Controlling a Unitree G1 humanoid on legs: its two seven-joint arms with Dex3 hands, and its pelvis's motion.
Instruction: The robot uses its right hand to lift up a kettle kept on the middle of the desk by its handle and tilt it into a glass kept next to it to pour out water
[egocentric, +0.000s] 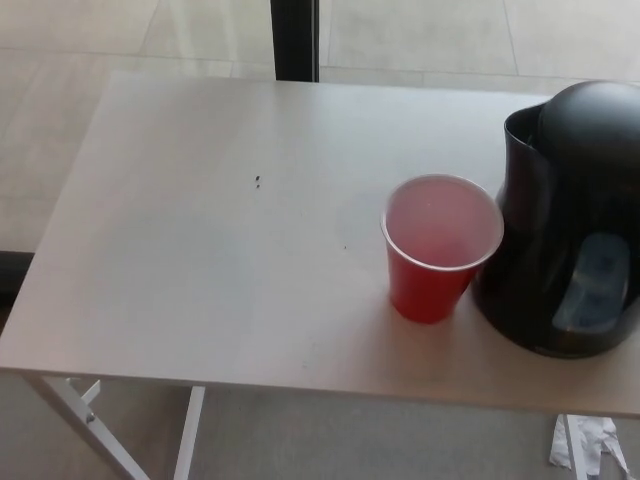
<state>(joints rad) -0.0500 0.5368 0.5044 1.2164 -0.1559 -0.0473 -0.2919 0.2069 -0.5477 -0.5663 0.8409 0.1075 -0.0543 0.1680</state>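
A black kettle (565, 225) stands upright at the right edge of a pale bench (200, 260), partly cut off by the frame. Just left of the kettle, nearly touching, sits an empty red cup (438, 245). Neither robot hand is visible. The right one should grasp the handle squarely before lifting.

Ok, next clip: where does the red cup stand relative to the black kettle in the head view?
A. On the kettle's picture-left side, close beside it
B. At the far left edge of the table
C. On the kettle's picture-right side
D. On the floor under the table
A: the red cup stands upright on the table, immediately picture-left of the black kettle; neither robot hand shows.
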